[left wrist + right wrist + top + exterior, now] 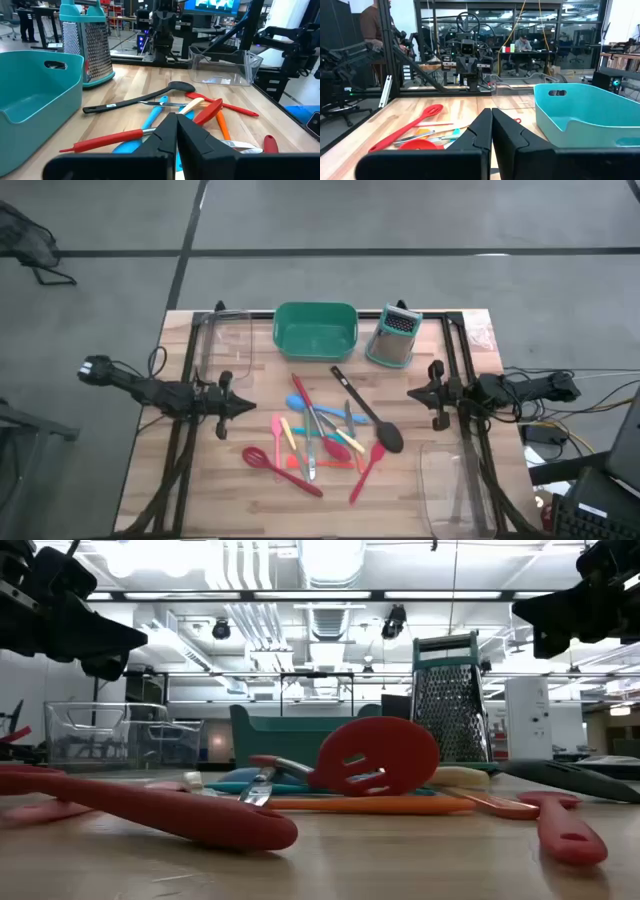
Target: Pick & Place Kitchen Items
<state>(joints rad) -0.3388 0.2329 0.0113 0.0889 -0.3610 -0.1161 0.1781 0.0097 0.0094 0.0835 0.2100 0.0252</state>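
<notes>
The kitchen items (325, 438) lie in a loose heap at the middle of the desk (250, 505), untouched (the black ladle (368, 413) is on its 3 o'clock side). The left tool (243, 407) waits at 9 o'clock of the heap and the right tool (415, 392) at 3 o'clock, both fully closed and empty, probably parked clear so either can reach in

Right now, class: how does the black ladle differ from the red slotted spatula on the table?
The black ladle has a solid bowl; the red slotted spatula has a pierced head. The ladle lies toward the grater, the spatula near the table's front. Both are long-handled, lying flat.
</notes>
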